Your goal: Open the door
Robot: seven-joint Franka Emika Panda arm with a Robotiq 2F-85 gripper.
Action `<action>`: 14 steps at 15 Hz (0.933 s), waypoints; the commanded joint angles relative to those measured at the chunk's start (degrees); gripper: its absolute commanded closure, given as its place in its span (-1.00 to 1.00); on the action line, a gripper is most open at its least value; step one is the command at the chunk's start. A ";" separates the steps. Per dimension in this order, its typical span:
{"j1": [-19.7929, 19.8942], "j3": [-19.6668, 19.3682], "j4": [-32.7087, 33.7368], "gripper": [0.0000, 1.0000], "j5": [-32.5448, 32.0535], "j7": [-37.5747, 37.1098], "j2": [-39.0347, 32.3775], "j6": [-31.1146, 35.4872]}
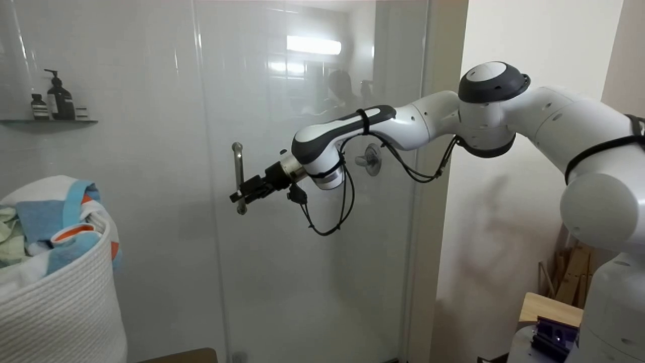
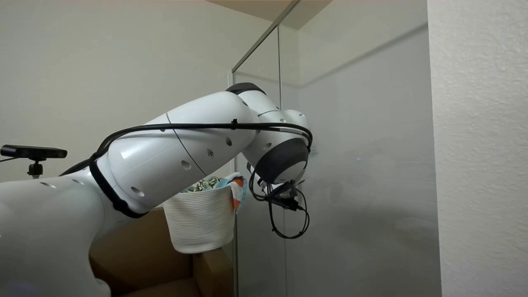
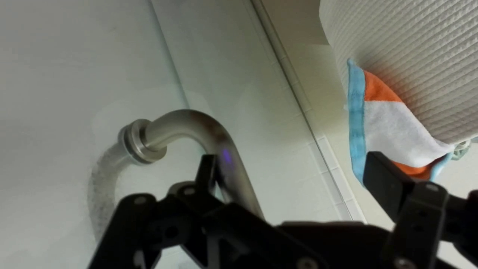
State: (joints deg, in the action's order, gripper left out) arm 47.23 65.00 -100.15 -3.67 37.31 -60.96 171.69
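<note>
The door [image 1: 307, 282] is a tall clear glass panel that looks flush with the fixed glass panel [image 1: 161, 262] beside it. It also shows in an exterior view [image 2: 363, 251] and in the wrist view [image 3: 56, 74]. Its vertical silver bar handle [image 1: 239, 164] shows in the wrist view [image 3: 241, 183]. My gripper [image 1: 238, 196] is at the lower part of the handle. In the wrist view my gripper [image 3: 293, 168] is open, with wide-apart fingers. One finger is beside the bar on the glass side, close to or touching it; the other is well apart on the outer side.
A white woven basket [image 1: 60, 312] with towels stands on a brown armchair [image 2: 144, 251]; it shows near my outer finger in the wrist view [image 3: 403, 48]. A shelf [image 1: 15, 121] with bottles is behind the glass. A wall [image 2: 478, 144] borders the door's far side.
</note>
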 commanded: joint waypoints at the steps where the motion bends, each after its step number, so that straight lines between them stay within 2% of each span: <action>1: -0.14 3.78 -5.62 -1.00 -2.48 2.27 -4.99 1.31; 6: 0.35 3.86 -7.50 -1.00 -7.84 0.67 -6.94 6.33; 14: 1.22 3.65 -9.88 -1.00 -14.42 -1.04 -7.97 10.78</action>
State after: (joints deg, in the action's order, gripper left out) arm 48.61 65.85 -103.75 -15.36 37.53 -66.25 182.80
